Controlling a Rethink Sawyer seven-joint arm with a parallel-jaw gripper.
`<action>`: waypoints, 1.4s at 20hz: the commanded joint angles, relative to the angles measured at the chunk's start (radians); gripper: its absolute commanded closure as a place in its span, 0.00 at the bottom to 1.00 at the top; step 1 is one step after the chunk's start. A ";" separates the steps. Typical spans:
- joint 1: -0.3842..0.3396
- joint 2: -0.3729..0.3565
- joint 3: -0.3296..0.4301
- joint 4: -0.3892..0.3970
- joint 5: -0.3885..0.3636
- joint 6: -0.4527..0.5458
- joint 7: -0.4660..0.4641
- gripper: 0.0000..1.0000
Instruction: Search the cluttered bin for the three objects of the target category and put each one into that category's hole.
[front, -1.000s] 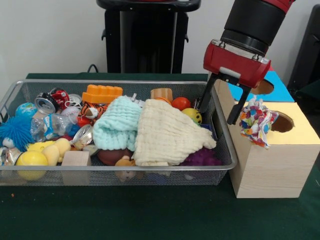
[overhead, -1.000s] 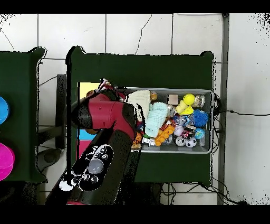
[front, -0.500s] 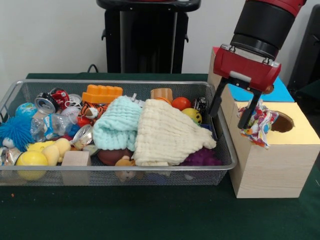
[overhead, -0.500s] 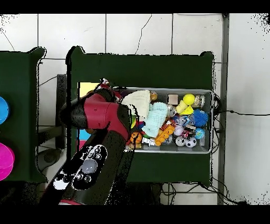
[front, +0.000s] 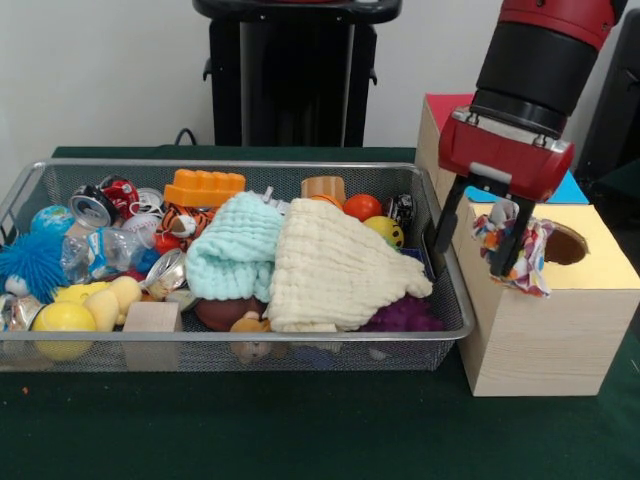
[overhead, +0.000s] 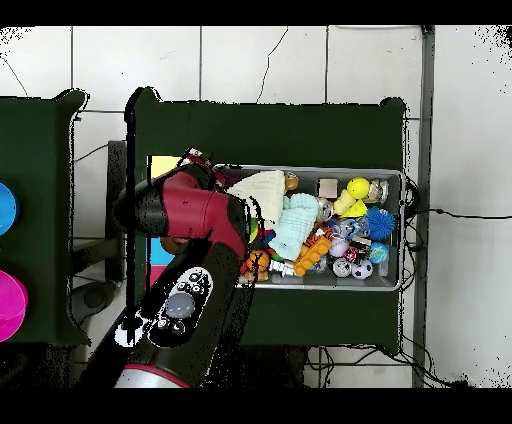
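One white wad with red, blue, yellow and green patches (front: 528, 252) lies on the front left edge of the yellow-topped wooden box (front: 605, 272), left of its round hole (front: 566, 245). My gripper (front: 468, 266) is open and hangs over that edge. One finger is in front of the wad and the other is over the gap beside the bin (front: 240, 343). I see no other such wad in the bin. In the overhead view the arm (overhead: 195, 215) hides the gripper; the wad (overhead: 192, 157) peeks out beside the yellow top (overhead: 163, 166).
The bin holds a cream cloth (front: 335, 270), a mint cloth (front: 232, 248), a blue spiky ball (front: 30, 265), cans, balls and wooden blocks. A blue-topped box (front: 565, 188) and a red-topped box (front: 440, 105) stand behind the yellow one.
My gripper has moved a little and come lower over the box edge where the wad lies. The wad has barely shifted.
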 joint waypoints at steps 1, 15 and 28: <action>-0.066 0.037 0.189 0.036 0.077 0.170 0.165 0.00; -0.054 0.008 0.182 0.007 0.074 0.427 0.178 0.00; -0.084 -0.074 0.217 0.032 0.086 0.361 0.147 0.00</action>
